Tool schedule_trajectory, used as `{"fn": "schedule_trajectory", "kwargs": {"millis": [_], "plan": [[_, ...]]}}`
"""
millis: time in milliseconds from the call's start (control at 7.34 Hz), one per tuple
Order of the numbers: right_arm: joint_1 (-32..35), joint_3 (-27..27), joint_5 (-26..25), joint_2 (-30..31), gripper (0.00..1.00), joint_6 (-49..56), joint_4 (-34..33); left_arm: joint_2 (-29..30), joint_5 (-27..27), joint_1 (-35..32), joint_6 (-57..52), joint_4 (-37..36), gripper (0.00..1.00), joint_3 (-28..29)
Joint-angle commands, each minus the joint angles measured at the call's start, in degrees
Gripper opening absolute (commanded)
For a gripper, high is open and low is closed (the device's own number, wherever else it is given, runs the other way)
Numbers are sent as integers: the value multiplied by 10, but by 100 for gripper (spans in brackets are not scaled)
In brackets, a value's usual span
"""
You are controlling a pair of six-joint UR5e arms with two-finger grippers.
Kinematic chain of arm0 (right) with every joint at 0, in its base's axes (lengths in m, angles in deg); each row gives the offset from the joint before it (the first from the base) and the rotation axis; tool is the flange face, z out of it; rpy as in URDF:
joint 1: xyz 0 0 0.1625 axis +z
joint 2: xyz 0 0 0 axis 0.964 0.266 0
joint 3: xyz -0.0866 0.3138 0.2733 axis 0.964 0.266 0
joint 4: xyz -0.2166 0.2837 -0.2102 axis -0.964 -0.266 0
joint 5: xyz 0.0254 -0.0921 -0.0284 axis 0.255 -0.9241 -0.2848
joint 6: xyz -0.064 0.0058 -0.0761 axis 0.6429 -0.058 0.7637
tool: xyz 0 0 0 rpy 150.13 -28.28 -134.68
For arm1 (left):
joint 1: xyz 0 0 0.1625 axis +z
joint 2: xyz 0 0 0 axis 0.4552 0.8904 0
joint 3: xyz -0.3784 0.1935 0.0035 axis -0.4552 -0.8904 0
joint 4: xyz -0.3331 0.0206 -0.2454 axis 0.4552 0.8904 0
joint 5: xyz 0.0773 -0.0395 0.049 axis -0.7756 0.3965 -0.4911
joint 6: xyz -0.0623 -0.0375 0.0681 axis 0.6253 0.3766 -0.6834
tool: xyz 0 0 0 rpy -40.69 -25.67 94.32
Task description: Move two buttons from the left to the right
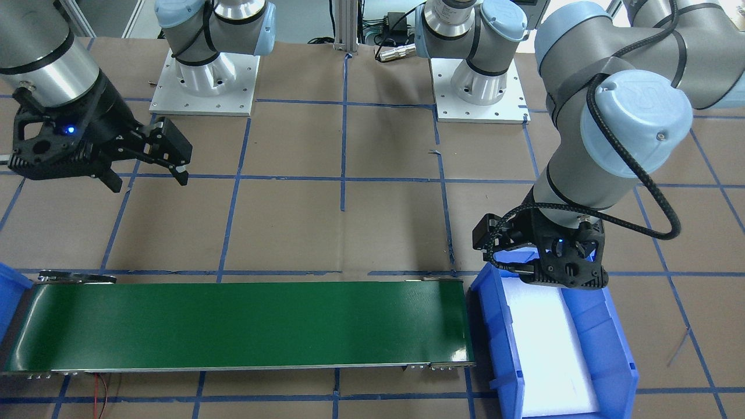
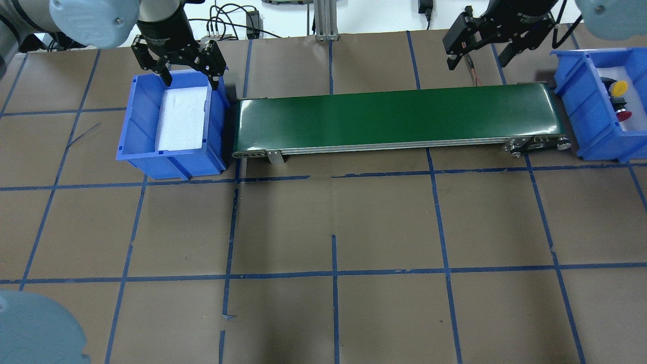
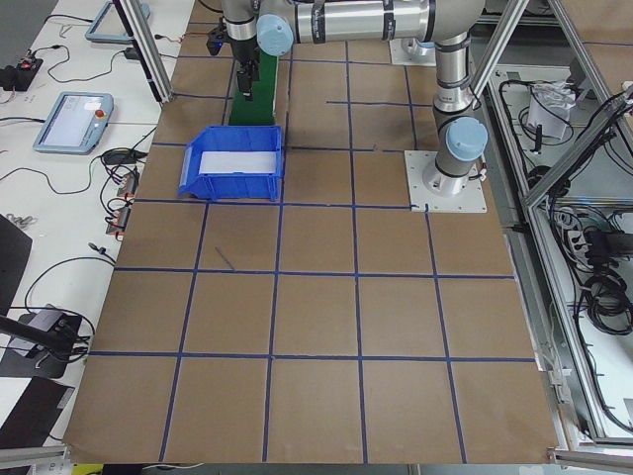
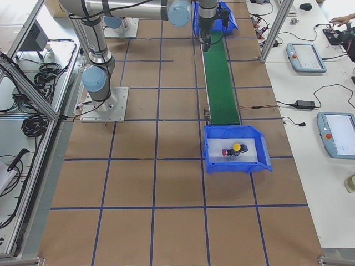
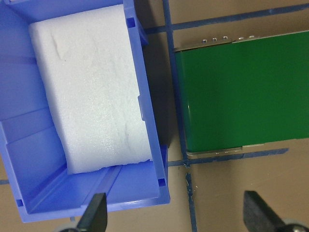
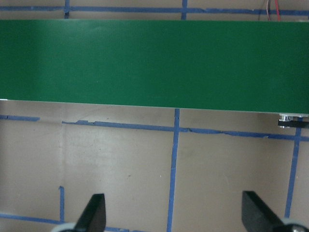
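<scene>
The yellow-capped button [image 2: 617, 87] and the red-capped button [image 2: 623, 116] lie on white foam in the blue bin [image 2: 581, 111] at the belt's right end. They also show in the exterior right view, yellow [image 4: 237, 147] and red [image 4: 225, 152]. My left gripper [image 2: 189, 76] is open and empty above the far edge of the left blue bin [image 2: 136, 131]. That bin holds only a white foam pad [image 5: 91, 92]. My right gripper [image 2: 477, 53] is open and empty, raised behind the belt's right part, left of the buttons' bin.
A long green conveyor belt [image 2: 399, 116] runs between the two bins. The table is brown board with a grid of blue tape. The arm bases [image 1: 204, 81] stand on white plates at the robot's side. A red wire [image 1: 102, 387] lies beside the belt's right end.
</scene>
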Motion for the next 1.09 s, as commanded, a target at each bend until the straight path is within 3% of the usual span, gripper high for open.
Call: {"fn": "schedule_trajectory", "kwargs": {"millis": [0, 272, 545, 953], "plan": [[24, -26, -4, 36, 100, -36, 20, -13, 0, -1, 0, 0, 100, -2], [40, -28, -20, 45, 100, -51, 40, -47, -2, -5, 0, 3, 100, -9], [40, -28, -19, 39, 100, -57, 35, -96, -2, -4, 2, 8, 100, -53], [40, -38, -55, 40, 100, -58, 35, -96, -18, 5, 7, 6, 100, -61]]}}
